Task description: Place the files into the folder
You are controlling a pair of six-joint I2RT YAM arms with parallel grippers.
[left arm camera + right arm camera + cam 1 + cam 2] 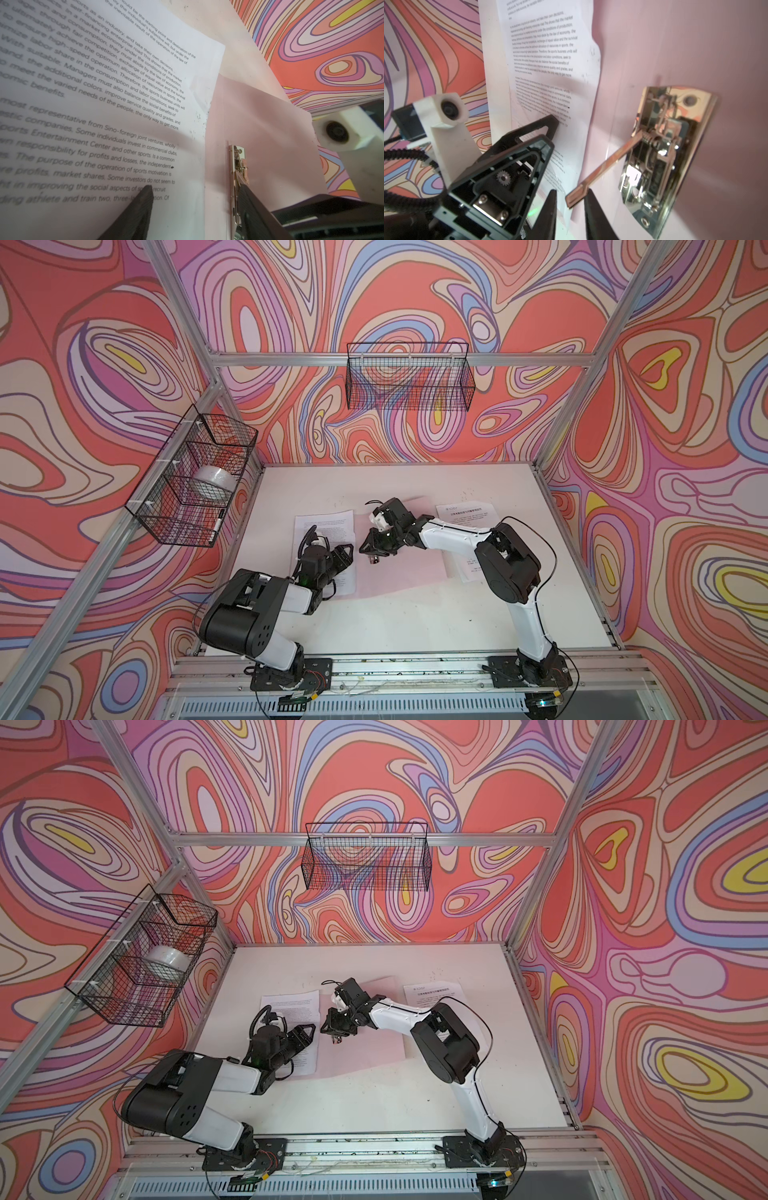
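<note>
The folder [399, 572] lies open mid-tabletop [415, 626], and filing looks barely begun: nothing sits under its clip [664, 149]. A text sheet [324, 526] overlaps the folder's edge beside the clip. A headed sheet [465, 510] lies off the folder's opposite side, partly under the right arm. The right tool [571, 195] straddles the clip's raised lever [602, 168], jaws narrow; whether it pinches cannot be told. The left tool [195, 189] gapes over the text sheet's edge.

White table [415, 622], pink folder [399, 572], printed sheet [465, 512]
</note>
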